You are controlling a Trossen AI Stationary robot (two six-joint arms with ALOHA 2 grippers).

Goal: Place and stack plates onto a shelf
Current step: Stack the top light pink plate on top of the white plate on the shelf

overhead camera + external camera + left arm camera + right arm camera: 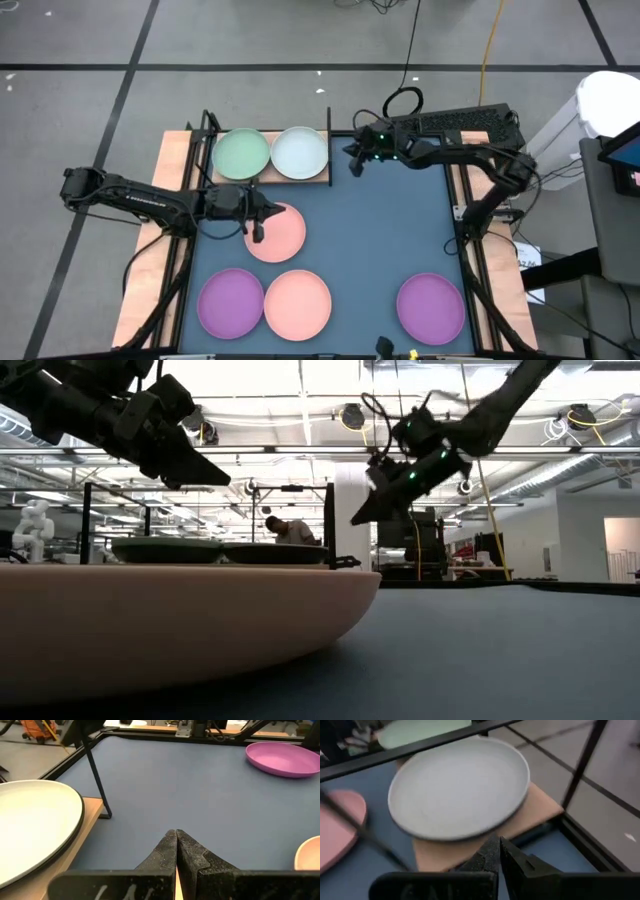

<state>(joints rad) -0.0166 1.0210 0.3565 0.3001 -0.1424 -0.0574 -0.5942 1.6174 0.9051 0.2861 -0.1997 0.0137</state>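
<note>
Shelf point(262, 176) runs left-right; left pincer point(258, 232) and right pincer point(357, 167) clenched empty

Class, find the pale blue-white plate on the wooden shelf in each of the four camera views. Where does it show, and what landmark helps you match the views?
High view: pale blue-white plate at upper centre, right half of the wooden shelf.
Low view: seen edge-on, left of centre, beside the black post.
Left wrist view: fills the left edge.
Right wrist view: fills the centre.
Shared landmark: the shelf's black post next to the plate.
</note>
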